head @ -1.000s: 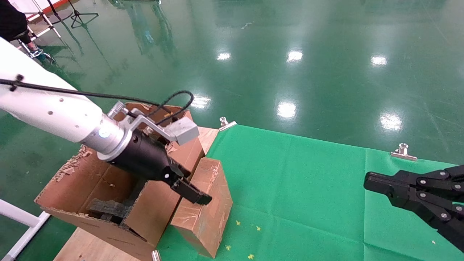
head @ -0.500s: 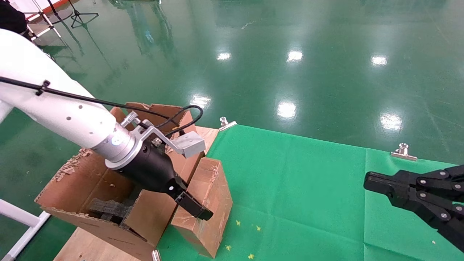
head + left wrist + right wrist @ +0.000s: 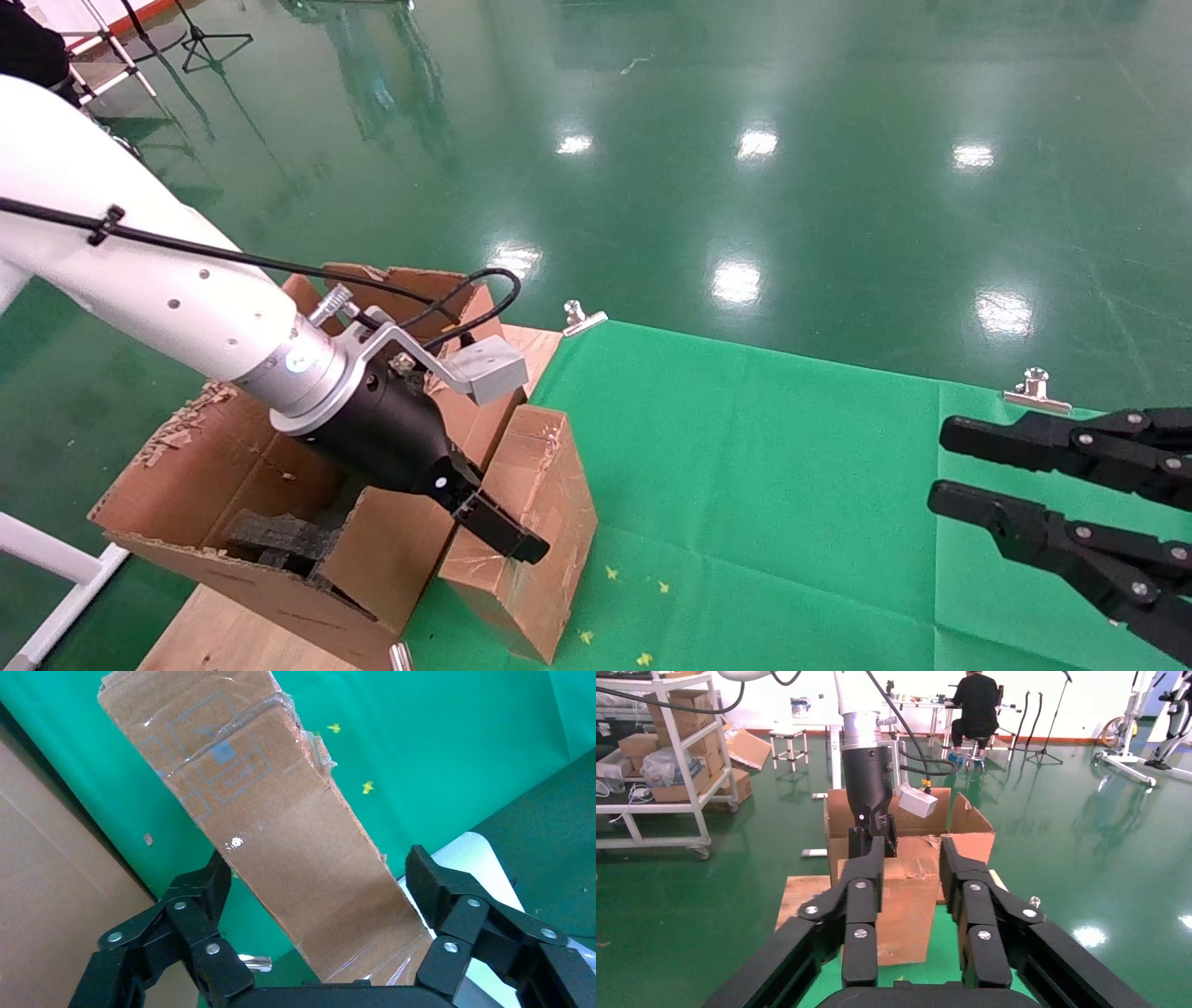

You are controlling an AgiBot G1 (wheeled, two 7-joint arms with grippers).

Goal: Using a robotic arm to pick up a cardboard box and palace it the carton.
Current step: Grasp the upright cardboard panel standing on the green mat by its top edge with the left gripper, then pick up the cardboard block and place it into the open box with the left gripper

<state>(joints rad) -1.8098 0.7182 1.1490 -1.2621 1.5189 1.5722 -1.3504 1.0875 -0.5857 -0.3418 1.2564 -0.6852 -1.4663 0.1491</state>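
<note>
beside the carton [image 3: 270, 485], the cardboard box [image 3: 531, 522] is straddled by the left gripper [image 3: 316, 881], jaws wide; right gripper [image 3: 941, 466] jaws parted.

white-and-silver robotic arm [image 3: 168, 298], black cable

I count two grippers: my left one [image 3: 503, 536] at lower left of the head frame, my right one [image 3: 959, 471] at the right edge. One small box [image 3: 535, 522] at lower centre. One carton [image 3: 279, 466] at lower left, with black foam [image 3: 279, 539] in it; I can't tell how many pieces. One green cloth [image 3: 792, 485] across the lower right. Three metal clips: one [image 3: 582, 317] at the cloth's upper left corner, one [image 3: 1036, 390] at its upper right edge, one [image 3: 400, 657] at bottom centre-left. One person [image 3: 975, 702] seated at upper centre of the right wrist frame, one shelf rack [image 3: 659, 755] at its upper left.
</note>
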